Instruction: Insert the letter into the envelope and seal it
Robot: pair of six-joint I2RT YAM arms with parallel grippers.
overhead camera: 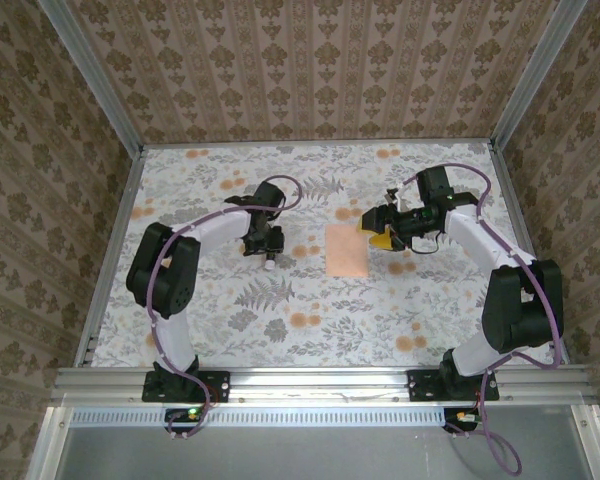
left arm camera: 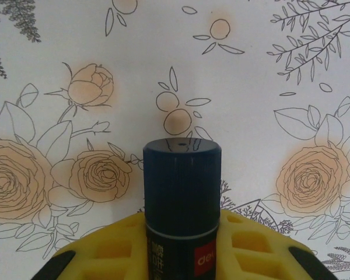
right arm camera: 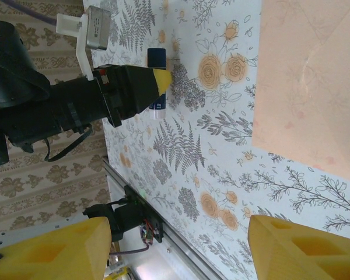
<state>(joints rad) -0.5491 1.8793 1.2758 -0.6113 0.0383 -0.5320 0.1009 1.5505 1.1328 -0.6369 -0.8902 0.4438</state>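
Lying on the bench (overhead camera: pixel 210 330), the envelope (overhead camera: pixel 346 251) is seen between the arms. A glue stick (left arm camera: pixel 182 192) is gripped by the left hand (overhead camera: pixel 264 243); the right hand (overhead camera: pixel 378 236) is held wide beside the envelope.

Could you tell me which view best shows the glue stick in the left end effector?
The left wrist view: the glue stick sits close up at centre, dark cap and label sharp, between the yellow fingers. The right wrist view shows it small, side-on; the top view, just a tiny pale end.
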